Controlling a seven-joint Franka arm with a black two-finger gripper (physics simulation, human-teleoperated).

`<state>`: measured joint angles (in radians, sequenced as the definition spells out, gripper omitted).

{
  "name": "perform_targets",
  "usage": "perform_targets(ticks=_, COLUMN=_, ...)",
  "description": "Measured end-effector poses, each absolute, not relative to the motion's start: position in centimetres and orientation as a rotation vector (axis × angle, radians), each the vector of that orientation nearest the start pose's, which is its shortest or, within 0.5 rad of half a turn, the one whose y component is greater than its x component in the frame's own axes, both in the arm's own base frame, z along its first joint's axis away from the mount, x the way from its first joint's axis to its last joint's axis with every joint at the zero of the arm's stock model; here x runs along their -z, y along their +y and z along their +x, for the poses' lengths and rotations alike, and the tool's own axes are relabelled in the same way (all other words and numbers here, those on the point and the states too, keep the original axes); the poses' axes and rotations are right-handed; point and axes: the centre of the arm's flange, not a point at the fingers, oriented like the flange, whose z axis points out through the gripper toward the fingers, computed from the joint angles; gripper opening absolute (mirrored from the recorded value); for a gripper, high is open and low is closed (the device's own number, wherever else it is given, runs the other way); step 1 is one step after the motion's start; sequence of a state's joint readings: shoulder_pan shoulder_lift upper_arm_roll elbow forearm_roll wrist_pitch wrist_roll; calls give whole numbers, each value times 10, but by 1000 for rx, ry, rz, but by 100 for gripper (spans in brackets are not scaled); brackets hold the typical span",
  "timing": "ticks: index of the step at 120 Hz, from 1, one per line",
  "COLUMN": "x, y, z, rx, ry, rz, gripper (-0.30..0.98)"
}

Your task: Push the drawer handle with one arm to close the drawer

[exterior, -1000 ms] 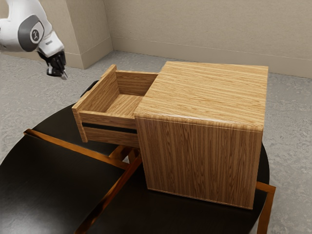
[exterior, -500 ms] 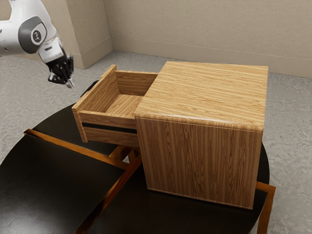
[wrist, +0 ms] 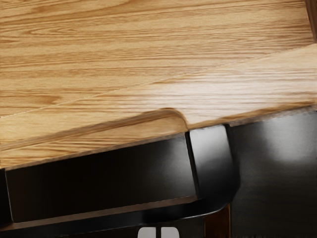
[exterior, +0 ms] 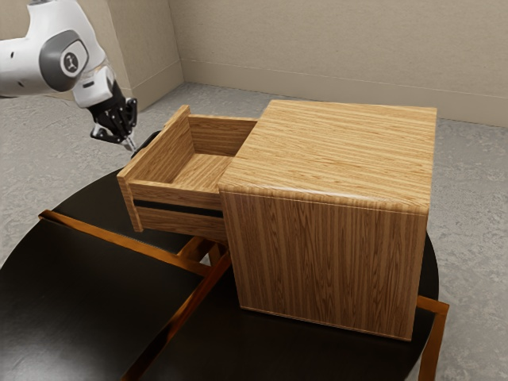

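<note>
Gripper (exterior: 131,145) by the handle (exterior: 145,144) of the open drawer (exterior: 163,155), on the cabinet's (exterior: 337,147) drawer side
Its fingertips are drawn together with barely a slit between, gripping nothing; whether they touch the handle I cannot tell. Beneath the cabinet spreads a rounded black table (exterior: 71,309) with orange-brown wooden strips (exterior: 131,244); beyond the cabinet lie mottled grey floor (exterior: 472,182) and beige walls (exterior: 317,48) with a plain baseboard (exterior: 317,89)

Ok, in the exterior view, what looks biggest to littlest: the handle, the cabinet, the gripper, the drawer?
1. Cabinet
2. Drawer
3. Gripper
4. Handle, counting just the bit that shows
</note>
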<state>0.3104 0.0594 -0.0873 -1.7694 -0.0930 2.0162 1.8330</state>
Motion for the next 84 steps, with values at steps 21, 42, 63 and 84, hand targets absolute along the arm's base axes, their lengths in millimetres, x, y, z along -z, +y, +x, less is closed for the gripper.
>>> perform_targets(ticks=21, x=-530, y=134, z=586, rx=261, ry=2154, rz=-2122, gripper=-10)
perform_targets(ticks=42, x=-523, y=132, z=591, rx=278, ry=2171, rz=-2111, gripper=-10)
perform_targets(ticks=63, x=-519, y=122, z=596, rx=300, ry=2195, rz=-2090, gripper=-10)
perform_targets(ticks=84, x=-514, y=111, z=601, rx=326, ry=2220, rz=-2069, gripper=-10)
